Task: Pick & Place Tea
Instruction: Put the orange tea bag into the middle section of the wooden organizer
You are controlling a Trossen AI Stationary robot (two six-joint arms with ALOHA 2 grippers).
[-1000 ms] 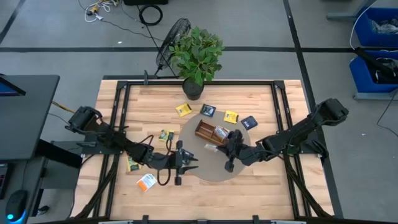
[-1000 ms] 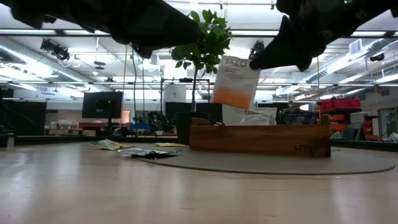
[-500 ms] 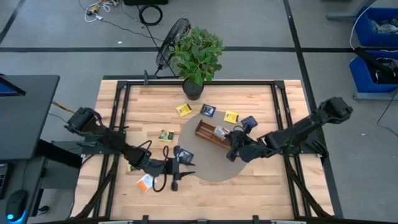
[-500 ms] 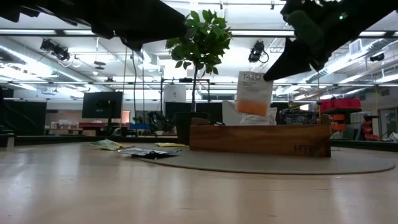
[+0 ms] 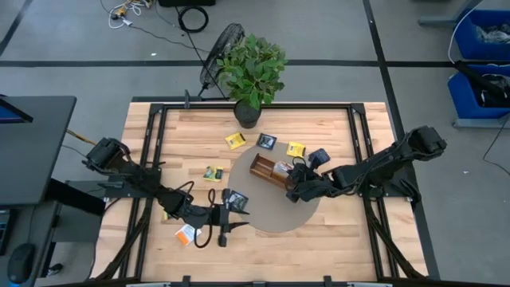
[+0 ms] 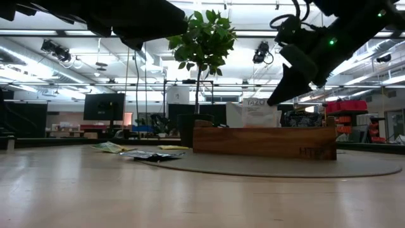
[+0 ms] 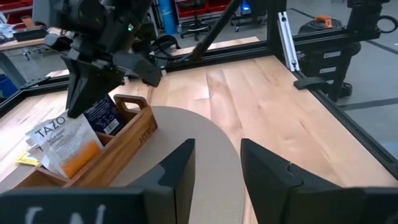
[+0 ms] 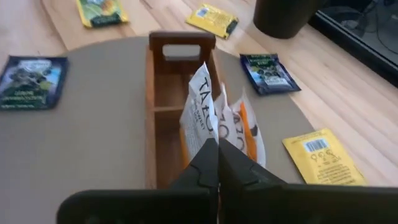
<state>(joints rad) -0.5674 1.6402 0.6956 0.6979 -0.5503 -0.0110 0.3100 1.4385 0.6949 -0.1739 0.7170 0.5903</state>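
Note:
My right gripper [image 5: 293,177] hangs over the long wooden box [image 5: 269,170] on the round grey mat [image 5: 275,214], shut on a white-with-orange tea packet [image 8: 200,102] that stands in the box. Another white-with-orange packet [image 8: 245,127] leans beside it there. My left gripper [image 7: 217,174] is open above the mat's near left edge and touches nothing. A dark blue packet [image 5: 237,199] lies flat beside it. Other packets lie flat on the table: white-with-orange [image 5: 187,233], green [image 5: 213,173], yellow [image 5: 234,140], dark blue [image 5: 266,141], yellow [image 5: 296,148], dark blue [image 5: 319,157]. My right gripper pinches the white-with-orange packet by its upper edge [image 8: 208,134] between the two shut fingers. The fingers [image 6: 281,88] slant down from above on the table's right side. The packet stands nearly upright with its lower part inside the wooden box [image 6: 264,140].
A potted green plant [image 5: 253,72] stands at the table's far edge behind the box. Black frame rails [image 5: 362,151] run along the table's sides. Bare wood shows near the near edge [image 5: 343,247] and the far left [image 5: 187,131].
My right gripper has moved from over the mat's near part toward the far edge and down to the box. It stayed shut on the packet, which hung clear in the air a second ago and now stands sunk into the box. My left gripper has drifted slightly toward the near edge.

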